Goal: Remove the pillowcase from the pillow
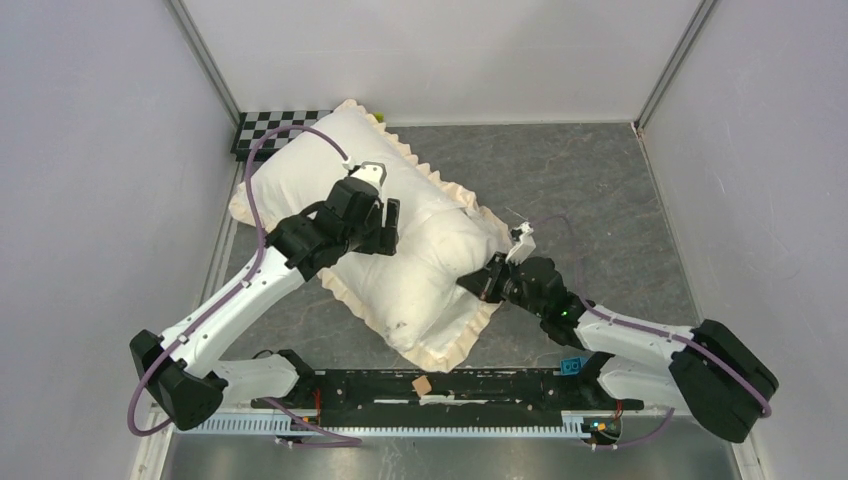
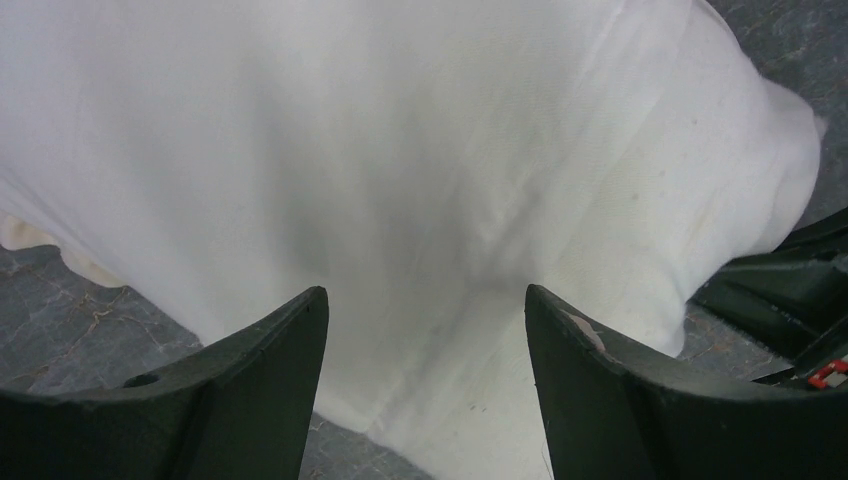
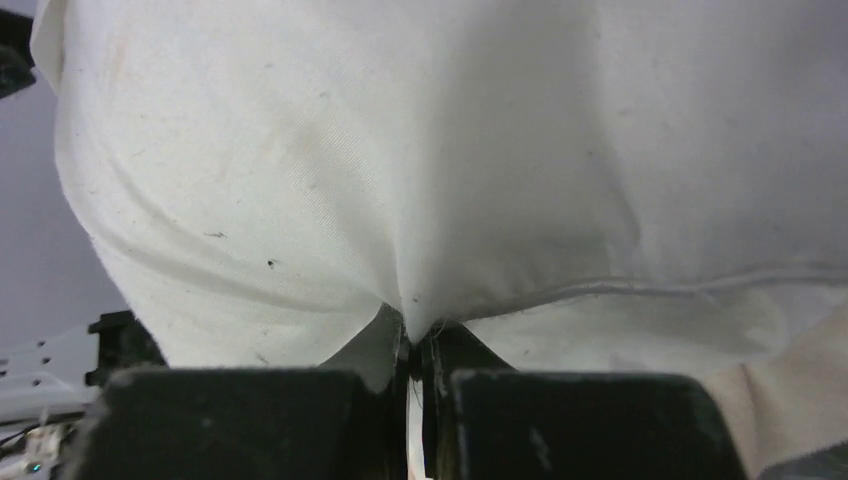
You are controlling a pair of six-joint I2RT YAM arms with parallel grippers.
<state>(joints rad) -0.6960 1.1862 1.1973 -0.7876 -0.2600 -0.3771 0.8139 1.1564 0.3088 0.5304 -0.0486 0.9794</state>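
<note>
The pillowcase [image 1: 455, 345] lies diagonally on the table, its cream frill showing round the edges; no grey face shows. The plump white pillow [image 1: 465, 240] bulges at the right end. My left gripper [image 1: 392, 228] is open over the middle of the white bundle, and its fingers [image 2: 270, 370] straddle a dimple in the white fabric [image 2: 420, 180]. My right gripper [image 1: 480, 283] is shut on a pinch of the pillow's white fabric [image 3: 400, 150] by an edge seam. Cream pillowcase cloth [image 3: 790, 400] lies beneath it.
The grey table [image 1: 580, 180] is walled on three sides. A checkerboard [image 1: 270, 130] lies at the back left, partly under the bundle. A black rail [image 1: 450, 385] runs along the near edge between the arm bases.
</note>
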